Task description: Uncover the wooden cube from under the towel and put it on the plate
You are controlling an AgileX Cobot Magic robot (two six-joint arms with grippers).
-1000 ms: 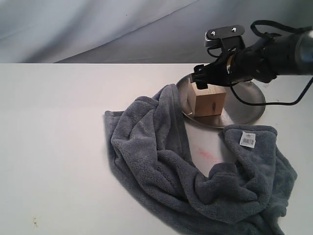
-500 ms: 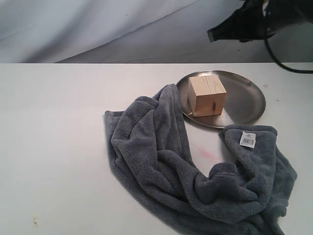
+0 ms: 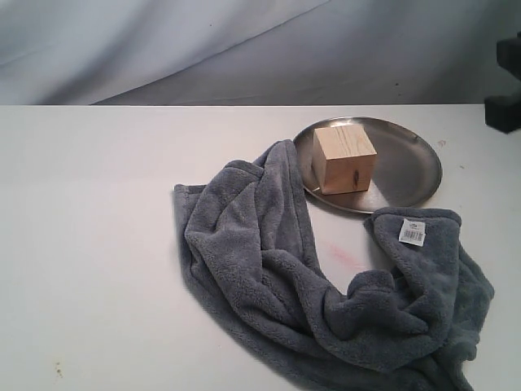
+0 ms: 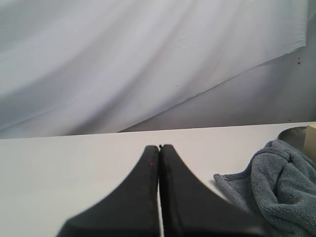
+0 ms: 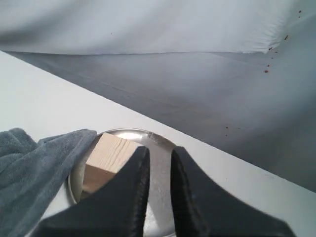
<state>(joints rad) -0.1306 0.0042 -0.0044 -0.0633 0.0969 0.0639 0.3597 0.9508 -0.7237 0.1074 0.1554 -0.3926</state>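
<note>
The wooden cube (image 3: 344, 159) stands on the left part of the silver plate (image 3: 407, 163), free of any gripper. The blue-grey towel (image 3: 260, 244) lies crumpled in front of the plate, its edge resting against the plate's left rim. In the right wrist view my right gripper (image 5: 159, 150) is held high, off to the right of the plate (image 5: 123, 132), its jaws drawn almost together with only a narrow gap and nothing between them; the cube (image 5: 111, 153) shows beyond its fingers. My left gripper (image 4: 159, 146) is shut and empty over bare table, away from the towel (image 4: 276, 177).
A white label tag (image 3: 413, 232) sits on the towel's right fold. A dark part of the right arm (image 3: 506, 81) shows at the right edge of the exterior view. A grey cloth backdrop (image 3: 203, 49) hangs behind the white table (image 3: 89, 244).
The right gripper has let go of the cube on the plate, closed its jaws, and pulled up and away to the right edge. Cube, plate and towel stay put.
</note>
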